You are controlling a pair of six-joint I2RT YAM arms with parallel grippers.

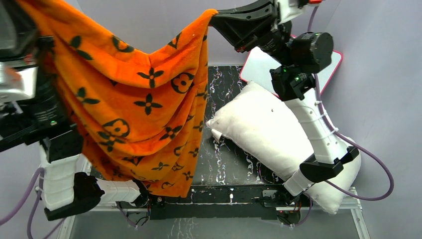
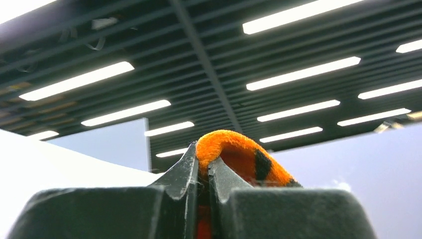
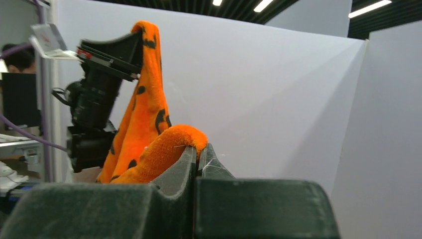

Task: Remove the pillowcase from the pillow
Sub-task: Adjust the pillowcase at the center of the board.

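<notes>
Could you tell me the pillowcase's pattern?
The pillowcase is orange with black flower and monogram motifs, clearest in top view.

Black table (image 1: pixel 224 84) with white marble veining. Plump white pillow (image 1: pixel 259 124) lies flat on the right half, set diagonally, with a small tag (image 1: pixel 217 134) at its left end. Its near-right corner sticks out past the table's near edge. Pink-framed whiteboard (image 1: pixel 256 64) leans against the wall at far right, with the pillow's far edge against it.
</notes>
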